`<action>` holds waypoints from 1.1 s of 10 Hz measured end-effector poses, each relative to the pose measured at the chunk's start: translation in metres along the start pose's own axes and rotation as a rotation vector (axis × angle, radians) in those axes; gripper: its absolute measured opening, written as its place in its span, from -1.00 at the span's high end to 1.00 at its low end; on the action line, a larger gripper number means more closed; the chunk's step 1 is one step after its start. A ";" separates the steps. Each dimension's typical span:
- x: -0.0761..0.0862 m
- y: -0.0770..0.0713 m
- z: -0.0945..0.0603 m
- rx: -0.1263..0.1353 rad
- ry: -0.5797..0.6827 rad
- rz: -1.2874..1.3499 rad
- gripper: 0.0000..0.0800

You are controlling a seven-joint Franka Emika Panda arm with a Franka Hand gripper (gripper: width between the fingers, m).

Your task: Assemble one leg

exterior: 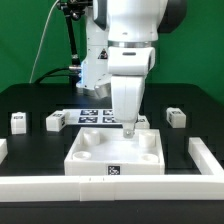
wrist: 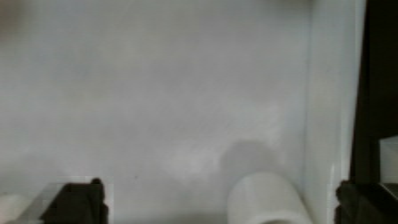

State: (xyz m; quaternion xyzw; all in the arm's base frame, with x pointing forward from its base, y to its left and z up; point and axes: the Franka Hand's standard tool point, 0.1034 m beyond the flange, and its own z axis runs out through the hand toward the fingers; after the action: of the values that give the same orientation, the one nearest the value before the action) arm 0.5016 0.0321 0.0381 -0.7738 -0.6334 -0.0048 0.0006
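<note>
Far left on the black table (exterior: 30, 105) I see one leg (exterior: 18, 122), and a second leg (exterior: 53, 121) near it to the right. Both squat on the surface, the first with a dark mark on the near face, the second longer side to side with its mark on the right end. The marker board (exterior: 95, 115) lies just beyond the white panel (exterior: 115, 152). My gripper (exterior: 128, 126) points straight down over the panel's far right corner. In the wrist view its fingers (wrist: 75, 202) are spread wide, with a rounded white shape (wrist: 267, 195) between them touching neither — I cannot tell what it is. A third leg (exterior: 175, 117) sits further right, apart from the panel.
</note>
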 end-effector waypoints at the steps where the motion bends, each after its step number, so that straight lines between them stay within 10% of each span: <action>1: -0.007 -0.011 0.005 0.010 -0.001 0.009 -0.63; 8: -0.016 -0.033 0.028 0.054 -0.003 0.027 -0.63; 10: -0.017 -0.032 0.028 0.054 -0.004 0.027 0.02; 11: -0.017 -0.032 0.028 0.054 -0.004 0.027 0.02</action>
State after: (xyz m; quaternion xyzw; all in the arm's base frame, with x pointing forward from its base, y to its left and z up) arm 0.4669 0.0221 0.0096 -0.7821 -0.6227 0.0138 0.0206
